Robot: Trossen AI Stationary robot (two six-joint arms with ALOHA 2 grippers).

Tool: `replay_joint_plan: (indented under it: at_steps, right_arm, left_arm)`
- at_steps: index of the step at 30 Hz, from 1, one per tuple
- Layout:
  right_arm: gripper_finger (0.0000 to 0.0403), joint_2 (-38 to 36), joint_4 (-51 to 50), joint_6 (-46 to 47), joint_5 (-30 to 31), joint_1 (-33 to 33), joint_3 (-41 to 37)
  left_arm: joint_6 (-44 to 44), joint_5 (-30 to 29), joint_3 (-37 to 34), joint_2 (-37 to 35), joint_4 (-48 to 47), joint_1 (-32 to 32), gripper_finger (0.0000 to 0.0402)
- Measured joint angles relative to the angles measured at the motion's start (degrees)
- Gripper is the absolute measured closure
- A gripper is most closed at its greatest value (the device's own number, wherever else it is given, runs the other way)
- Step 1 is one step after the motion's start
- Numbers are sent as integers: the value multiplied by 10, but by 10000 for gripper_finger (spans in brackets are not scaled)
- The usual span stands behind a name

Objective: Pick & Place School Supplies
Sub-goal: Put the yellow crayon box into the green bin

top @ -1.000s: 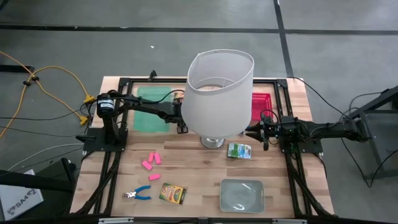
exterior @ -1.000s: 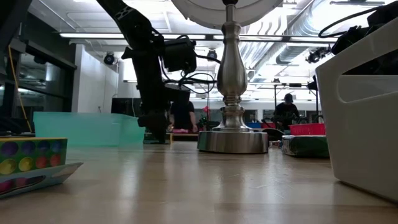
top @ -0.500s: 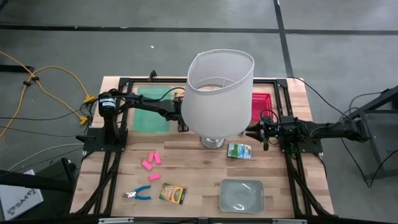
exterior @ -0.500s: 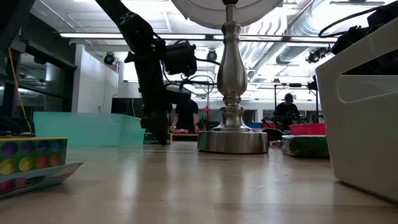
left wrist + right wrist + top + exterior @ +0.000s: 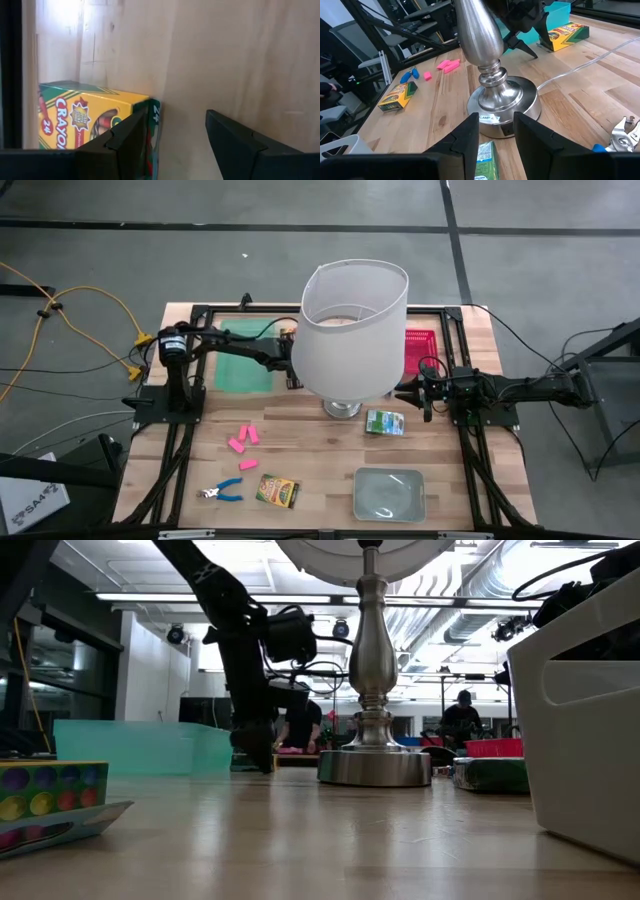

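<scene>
My left gripper (image 5: pixel 292 378) hangs open low over the wood beside the lamp, near the green tray. In the left wrist view its fingers (image 5: pixel 177 135) straddle bare wood, and a yellow crayon box (image 5: pixel 90 117) lies right beside one finger; whether they touch, I cannot tell. My right gripper (image 5: pixel 405 392) is open and faces the lamp base (image 5: pixel 502 100), with a green crayon box (image 5: pixel 485 160) lying low between its fingers. Four pink erasers (image 5: pixel 245 442), blue-handled pliers (image 5: pixel 220 493) and another crayon box (image 5: pixel 277 491) lie flat at the near left.
A big white lampshade (image 5: pixel 355 330) stands mid-table and hides part of my left arm. The green tray (image 5: pixel 240 360) sits far left, the red tray (image 5: pixel 420 340) far right and the clear tray (image 5: pixel 388 492) near right. A second pair of pliers (image 5: pixel 620 135) lies by my right gripper.
My left gripper has crept a little toward the table's far edge, staying low over the wood and open. My right arm and all the supplies have kept still.
</scene>
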State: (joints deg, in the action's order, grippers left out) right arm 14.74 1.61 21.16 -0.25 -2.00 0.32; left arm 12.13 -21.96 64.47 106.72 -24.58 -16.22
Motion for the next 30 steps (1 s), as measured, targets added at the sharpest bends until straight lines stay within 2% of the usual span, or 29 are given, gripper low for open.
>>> replay_joint_plan:
  at_steps: [3, 13, 30]
  right_arm:
    - [289, 0, 0, 0, 0, 0, 0]
    - [289, 0, 0, 0, 0, 0, 0]
    - [289, 0, -1, 0, 1, 0, 0]
  left_arm:
    - [-9, 18, 0, 0, -2, -8, 206]
    - [-12, 19, -1, 1, -4, -9, 270]
    - [-15, -26, -2, 3, -9, -14, 274]
